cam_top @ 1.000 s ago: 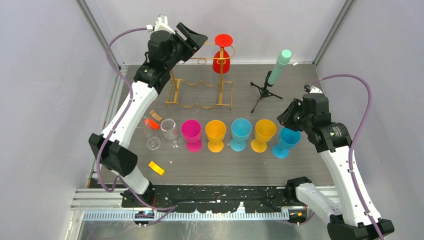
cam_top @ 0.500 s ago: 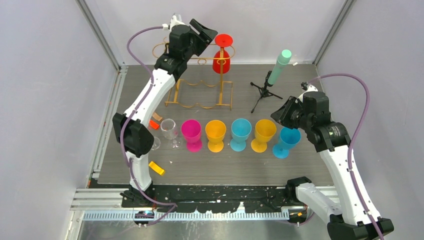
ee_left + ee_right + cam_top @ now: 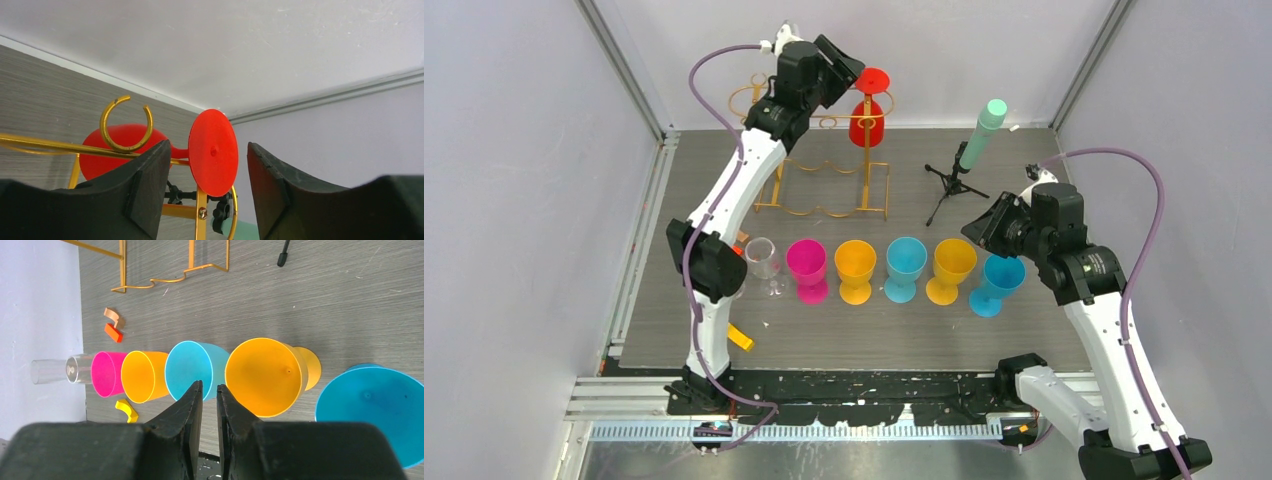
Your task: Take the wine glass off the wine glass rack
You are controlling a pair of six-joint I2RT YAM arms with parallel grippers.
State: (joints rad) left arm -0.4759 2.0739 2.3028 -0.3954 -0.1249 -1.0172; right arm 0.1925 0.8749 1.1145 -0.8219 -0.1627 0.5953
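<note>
Left wrist view: left gripper (image 3: 205,165) fingers apart, flanking the red wine glass (image 3: 212,152) hanging on the gold rack (image 3: 125,145); right gripper (image 3: 209,397) fingers nearly together, empty.

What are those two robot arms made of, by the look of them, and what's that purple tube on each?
Each arm has white link shells between chunky black joints. A purple cable loops along the left arm, another along the right. The left gripper and right gripper have matte black, wedge-shaped fingers.

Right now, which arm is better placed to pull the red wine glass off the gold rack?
Left. The left gripper is open at the red wine glass hanging on the rack; the right gripper is near-closed over the cups.
</note>
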